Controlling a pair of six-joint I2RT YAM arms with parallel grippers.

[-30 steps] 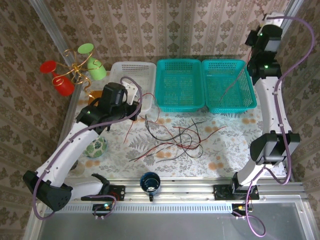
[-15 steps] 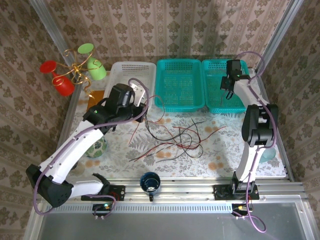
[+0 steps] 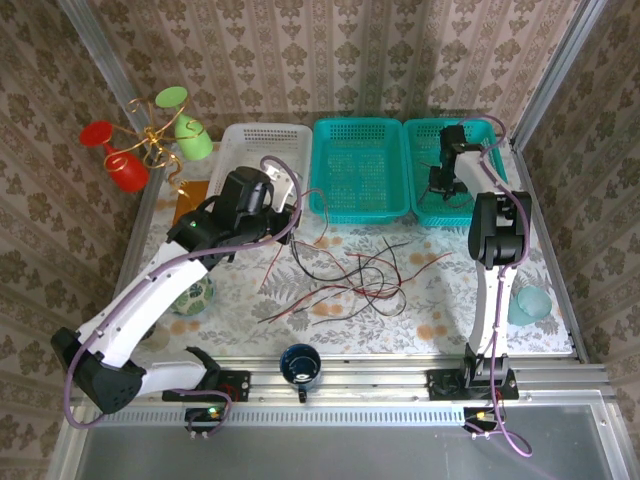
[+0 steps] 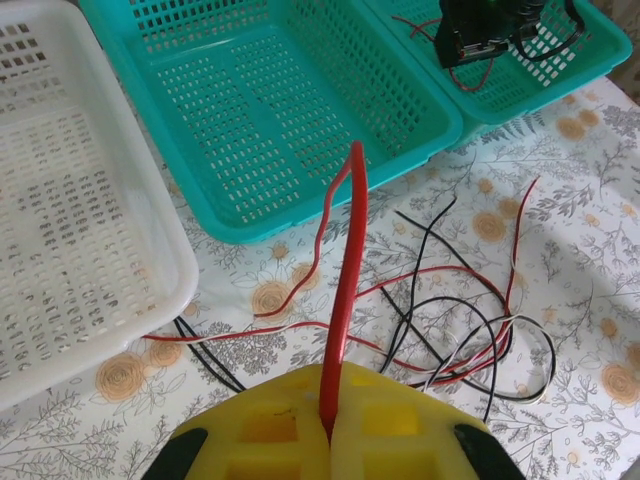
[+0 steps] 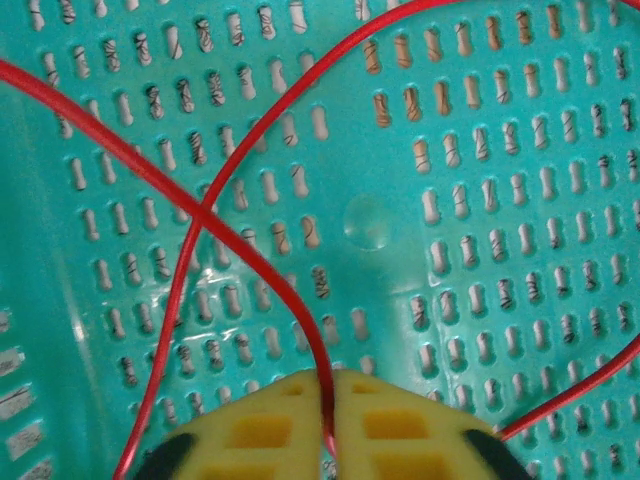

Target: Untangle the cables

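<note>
The left pincer (image 4: 330,436) has its yellow pads pressed together on a red cable (image 4: 346,290). The cable rises straight out from the pads, then bends over against the middle teal basket (image 4: 250,120), its far end hanging down over the tabletop. Just past the pads, the other cables (image 4: 455,330), red, black and white, lie in a loose tangle on the flowered tabletop (image 4: 590,250), in front of the baskets. A white basket (image 4: 70,200) stands beside the teal one, on its left. The right pincer (image 5: 327,420) is opening, letting go of a second red wire (image 5: 245,255). That wire loops and crosses itself over the slotted floor of the right teal basket (image 5: 480,200).
</note>
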